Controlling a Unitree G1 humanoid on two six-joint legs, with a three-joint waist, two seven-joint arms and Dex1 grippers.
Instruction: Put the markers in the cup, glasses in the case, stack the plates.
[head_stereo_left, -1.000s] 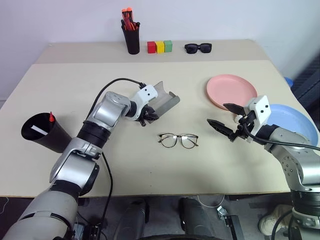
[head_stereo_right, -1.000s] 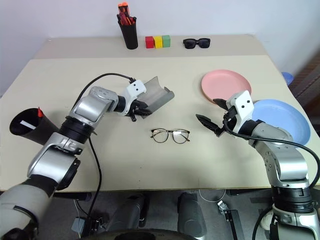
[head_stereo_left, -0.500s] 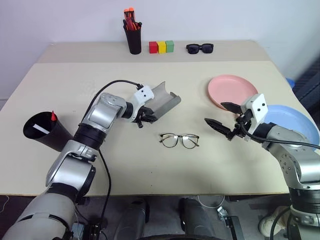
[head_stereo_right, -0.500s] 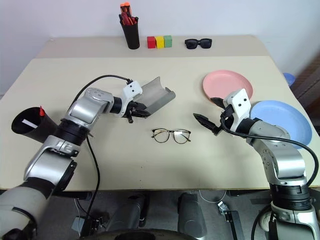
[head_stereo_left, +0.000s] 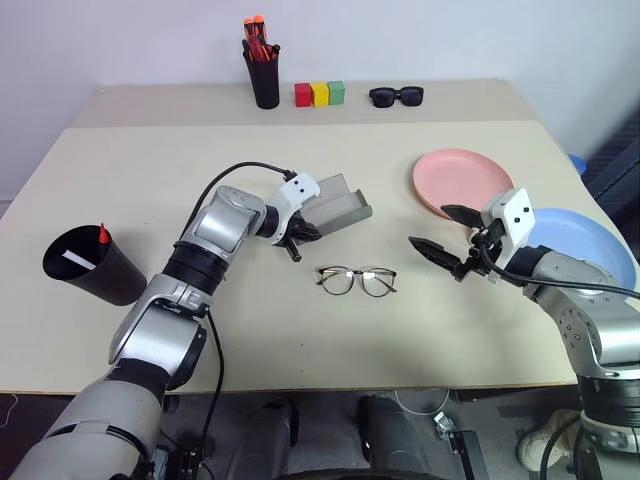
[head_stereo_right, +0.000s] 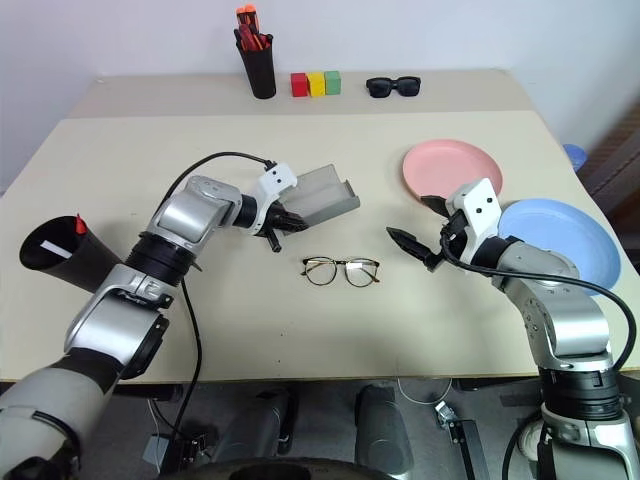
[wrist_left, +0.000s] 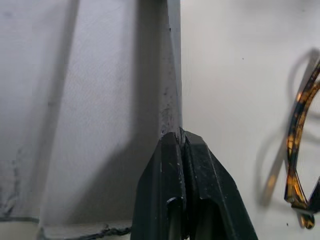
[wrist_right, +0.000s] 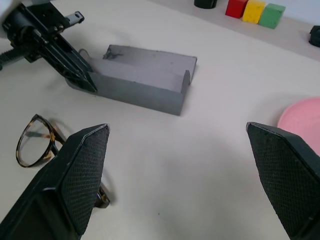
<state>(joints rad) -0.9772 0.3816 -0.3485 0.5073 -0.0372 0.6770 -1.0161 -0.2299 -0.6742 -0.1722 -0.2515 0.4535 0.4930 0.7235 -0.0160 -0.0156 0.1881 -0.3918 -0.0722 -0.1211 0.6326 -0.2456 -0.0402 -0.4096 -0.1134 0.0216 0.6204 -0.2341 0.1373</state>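
Markers (head_stereo_left: 85, 250) already in cup (head_stereo_left: 90, 268). Left gripper (head_stereo_left: 296, 235) pinched on case (head_stereo_left: 335, 205) wall; glasses (head_stereo_left: 357, 281) just beside, not yet cased. Right gripper (head_stereo_left: 440, 232) spread wide, empty. Behind it, plates (head_stereo_left: 462, 182) side by side, unstacked.

You've got two head views looking forward and down over the whole surface (head_stereo_left: 120, 170), basically twins. The left wrist cam sits super close, staring along the case (wrist_left: 90, 100) wall. The right wrist cam looks across from farther back; both wrist cams catch that case and the glasses (wrist_right: 35, 142).
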